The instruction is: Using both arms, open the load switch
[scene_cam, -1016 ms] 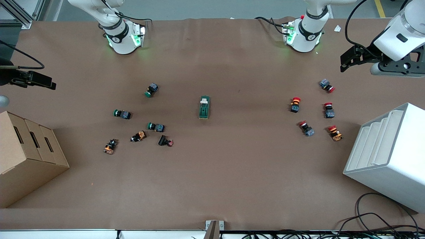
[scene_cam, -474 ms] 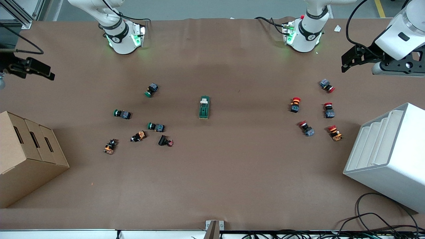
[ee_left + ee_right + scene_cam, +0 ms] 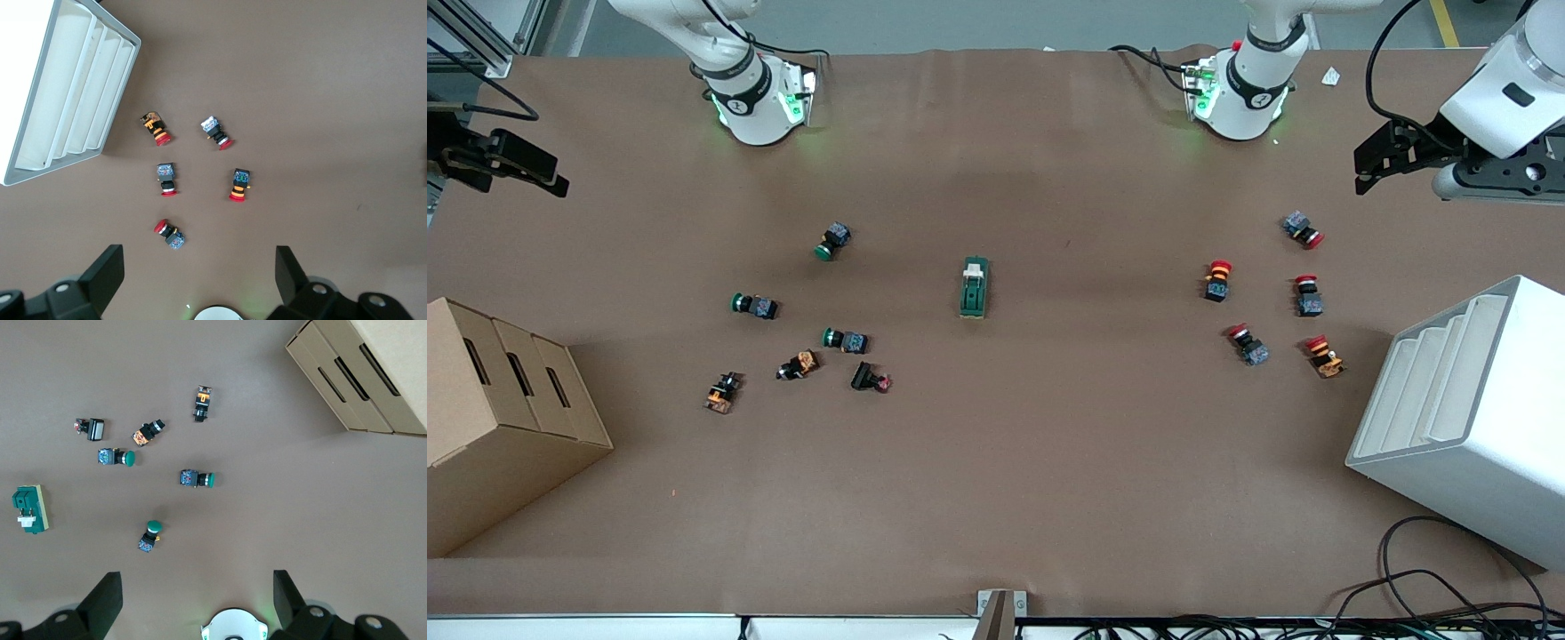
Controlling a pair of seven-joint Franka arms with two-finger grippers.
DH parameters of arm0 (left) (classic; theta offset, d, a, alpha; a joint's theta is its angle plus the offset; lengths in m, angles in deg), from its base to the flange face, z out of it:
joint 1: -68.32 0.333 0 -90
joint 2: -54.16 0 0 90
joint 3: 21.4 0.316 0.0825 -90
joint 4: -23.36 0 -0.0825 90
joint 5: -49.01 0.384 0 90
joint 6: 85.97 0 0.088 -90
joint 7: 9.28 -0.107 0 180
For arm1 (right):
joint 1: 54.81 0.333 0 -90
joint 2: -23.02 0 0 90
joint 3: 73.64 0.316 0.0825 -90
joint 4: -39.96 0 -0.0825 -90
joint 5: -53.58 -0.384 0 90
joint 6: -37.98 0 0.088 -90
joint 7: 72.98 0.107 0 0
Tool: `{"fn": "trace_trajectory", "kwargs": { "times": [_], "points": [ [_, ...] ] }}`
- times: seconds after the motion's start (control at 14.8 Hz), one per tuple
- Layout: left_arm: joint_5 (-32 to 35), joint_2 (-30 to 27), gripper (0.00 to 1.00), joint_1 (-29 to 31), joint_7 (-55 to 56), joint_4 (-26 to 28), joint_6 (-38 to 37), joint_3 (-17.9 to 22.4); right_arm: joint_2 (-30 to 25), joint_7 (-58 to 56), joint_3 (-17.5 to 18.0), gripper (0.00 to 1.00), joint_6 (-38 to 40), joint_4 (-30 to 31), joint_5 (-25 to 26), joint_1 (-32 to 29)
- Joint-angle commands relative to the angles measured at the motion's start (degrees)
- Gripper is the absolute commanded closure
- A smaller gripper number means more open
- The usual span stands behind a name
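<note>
The load switch is a dark-green block with a white piece at the end toward the robots' bases. It lies flat mid-table and also shows in the right wrist view. My left gripper hangs high over the left arm's end of the table, above the red push buttons. It is open and empty. My right gripper hangs over the right arm's end of the table, open and empty. Both are well apart from the switch.
Several green and orange push buttons lie scattered toward the right arm's end, and several red ones toward the left arm's end. A cardboard box and a white slotted rack stand at the two ends of the table.
The right gripper has drawn back toward the robots' side at its table end. The left gripper has shifted slightly outward toward its end. The switch has not moved.
</note>
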Motion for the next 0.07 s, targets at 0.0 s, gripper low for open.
{"fn": "trace_trajectory", "kwargs": {
  "times": [0.0],
  "points": [
    [0.99, 0.70, 0.00, 0.26, -1.09, -2.41, -0.58, -0.21, -2.97, 0.19, 0.56, 0.00, -0.09, 2.50, 1.50, -0.05]
  ]
}}
